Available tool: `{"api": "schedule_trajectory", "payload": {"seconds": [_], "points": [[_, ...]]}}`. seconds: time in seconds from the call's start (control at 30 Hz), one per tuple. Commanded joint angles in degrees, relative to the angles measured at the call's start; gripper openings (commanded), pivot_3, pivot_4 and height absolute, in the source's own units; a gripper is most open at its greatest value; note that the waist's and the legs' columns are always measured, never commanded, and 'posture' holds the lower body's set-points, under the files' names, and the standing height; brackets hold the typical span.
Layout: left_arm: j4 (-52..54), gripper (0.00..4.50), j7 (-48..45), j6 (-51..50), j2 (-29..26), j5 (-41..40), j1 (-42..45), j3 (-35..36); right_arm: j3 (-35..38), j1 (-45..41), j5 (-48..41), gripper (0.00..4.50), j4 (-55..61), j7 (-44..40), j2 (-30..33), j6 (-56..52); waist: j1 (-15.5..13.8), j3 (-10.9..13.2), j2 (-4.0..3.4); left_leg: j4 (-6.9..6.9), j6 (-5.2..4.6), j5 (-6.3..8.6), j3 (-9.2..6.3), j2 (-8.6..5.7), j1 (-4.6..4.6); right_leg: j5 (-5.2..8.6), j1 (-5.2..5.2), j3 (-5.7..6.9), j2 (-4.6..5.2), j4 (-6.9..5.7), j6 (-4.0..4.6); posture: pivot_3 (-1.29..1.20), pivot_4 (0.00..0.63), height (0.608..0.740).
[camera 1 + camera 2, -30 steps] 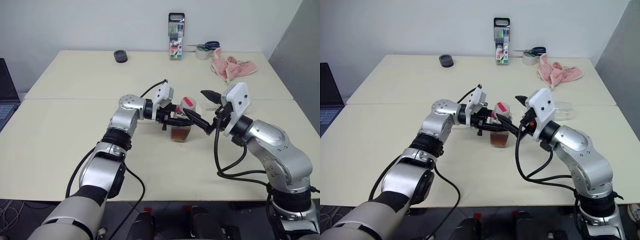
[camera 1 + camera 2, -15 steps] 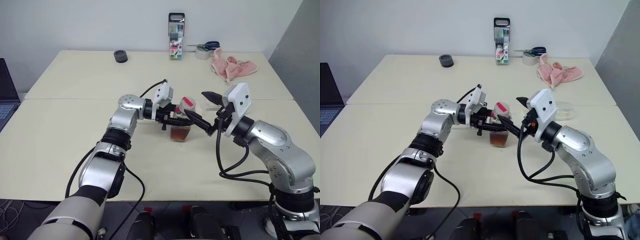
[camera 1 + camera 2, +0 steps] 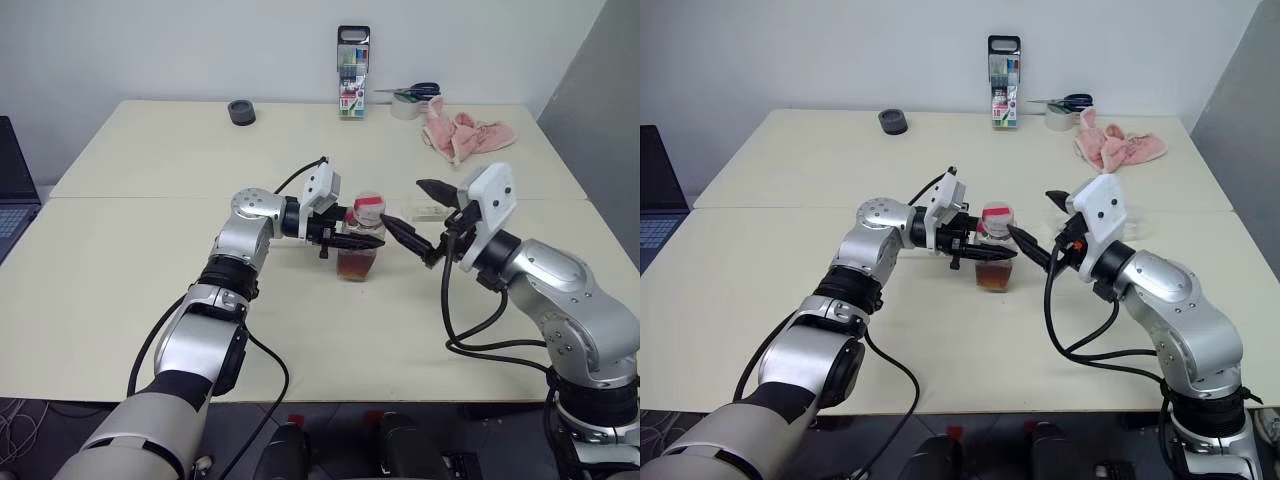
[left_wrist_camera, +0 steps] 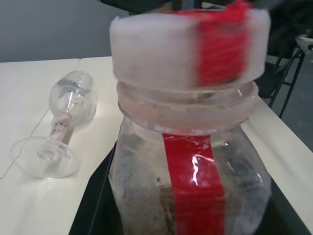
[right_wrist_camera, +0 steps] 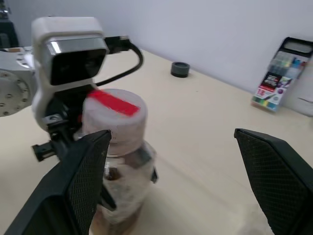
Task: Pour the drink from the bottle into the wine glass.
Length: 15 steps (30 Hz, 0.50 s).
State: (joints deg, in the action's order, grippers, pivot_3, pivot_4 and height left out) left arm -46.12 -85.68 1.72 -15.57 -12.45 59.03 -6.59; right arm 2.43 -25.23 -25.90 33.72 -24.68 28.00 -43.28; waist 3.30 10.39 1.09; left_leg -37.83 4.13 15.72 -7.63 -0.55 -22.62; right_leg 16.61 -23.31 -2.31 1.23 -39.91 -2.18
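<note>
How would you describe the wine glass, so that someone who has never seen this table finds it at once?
Start at the middle of the cream table, where the left gripper holds the bottle with the red strip. Just behind the bottle, beside the right gripper, lies the wine glass. It is the one clear stemmed thing, lying on its side.

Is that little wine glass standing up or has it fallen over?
Fallen over. In the left wrist view the wine glass lies on its side on the table, stem level, round foot facing the camera, beside the bottle.
</note>
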Motion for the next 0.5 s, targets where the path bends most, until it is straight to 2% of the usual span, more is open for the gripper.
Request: {"api": "schedule_trajectory", "payload": {"seconds": [0.03,0.5], "points": [[0.7,1.67,-0.3,1.15,0.2,-0.19,0.55,0.36,1.26,-0.1,-0.22,4.29,1.47,0.41,0.44,0.34,0.01,0.0,0.0,0.0,0.0,0.0,0.0,0.0,0.0,0.0,0.0,0.0,0.0,0.0,0.0,0.0,0.15,0.74],[-0.18,1.67,0.34,1.64,0.3,0.0,0.92,0.68,-0.1,0.07,-1.99,4.29,3.16,-0.98,0.54,0.09,0.02,0.0,0.0,0.0,0.0,0.0,0.0,0.0,0.0,0.0,0.0,0.0,-0.01,0.0,0.0,0.0,0.15,0.74]]}}
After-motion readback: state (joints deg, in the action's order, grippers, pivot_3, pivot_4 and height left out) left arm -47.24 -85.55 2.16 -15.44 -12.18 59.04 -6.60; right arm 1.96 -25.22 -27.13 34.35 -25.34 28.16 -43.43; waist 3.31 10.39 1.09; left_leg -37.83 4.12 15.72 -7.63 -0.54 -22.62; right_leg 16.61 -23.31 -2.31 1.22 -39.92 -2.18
